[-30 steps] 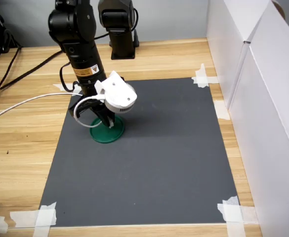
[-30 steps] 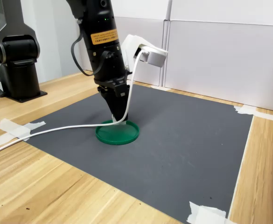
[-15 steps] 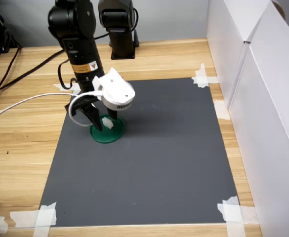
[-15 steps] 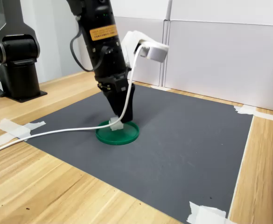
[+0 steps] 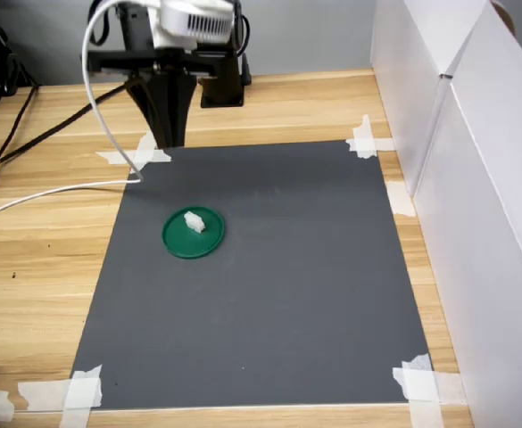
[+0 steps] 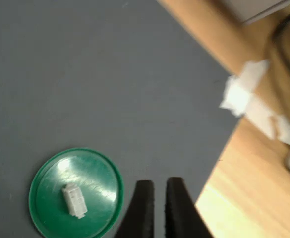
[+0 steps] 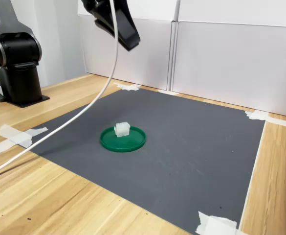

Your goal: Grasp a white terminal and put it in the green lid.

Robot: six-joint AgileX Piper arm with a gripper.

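Observation:
The white terminal (image 5: pixel 194 221) lies inside the green lid (image 5: pixel 182 242), toward its far side in the first exterior view. The lid rests on the dark grey mat, with nothing touching the terminal. In the second exterior view the terminal (image 7: pixel 121 129) stands on the lid (image 7: pixel 133 143). My gripper (image 5: pixel 171 134) hangs high above the lid, its fingers drawn together and holding nothing. The wrist view looks down on the terminal (image 6: pixel 74 200) in the lid (image 6: pixel 97 178), beside the gripper (image 6: pixel 155 198).
A dark grey mat (image 5: pixel 269 285) is taped to the wooden table at its corners (image 5: pixel 421 383). White walls (image 5: pixel 475 178) stand along the first exterior view's right. A white cable (image 5: pixel 55 183) trails from the arm. A second black arm base (image 7: pixel 18 73) stands at the back.
The gripper let go of the terminal in the lid and rose high. Its fingers, spread half a second ago, have come together.

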